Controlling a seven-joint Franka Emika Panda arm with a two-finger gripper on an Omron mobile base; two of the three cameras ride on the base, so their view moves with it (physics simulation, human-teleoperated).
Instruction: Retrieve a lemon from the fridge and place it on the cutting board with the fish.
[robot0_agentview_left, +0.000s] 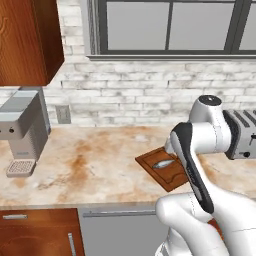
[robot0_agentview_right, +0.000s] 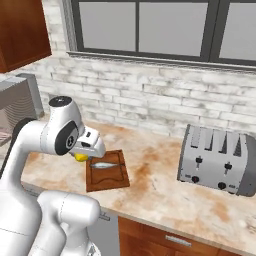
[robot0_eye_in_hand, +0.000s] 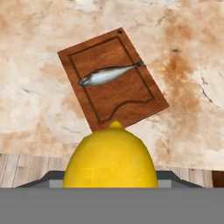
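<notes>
A: Start with the bench (robot0_agentview_left: 90, 165). It is wide marbled stone, and a dropped fruit could roll a long way across it, perhaps toward the toaster (robot0_agentview_right: 220, 160).

B: The cutting board (robot0_eye_in_hand: 113, 78) is the target, and it lies below and ahead of the hand. The fish (robot0_eye_in_hand: 109, 74) lies across its middle, with plenty of free wood on both sides.

A: So a release here might miss the near edge, or land on the fish and bounce off.

B: Yes. The lemon (robot0_eye_in_hand: 110, 159) is clamped in the pincer (robot0_agentview_right: 84, 155), held above the bench near the board's corner. It's round, so it will roll unless it's set low on the board.
</notes>
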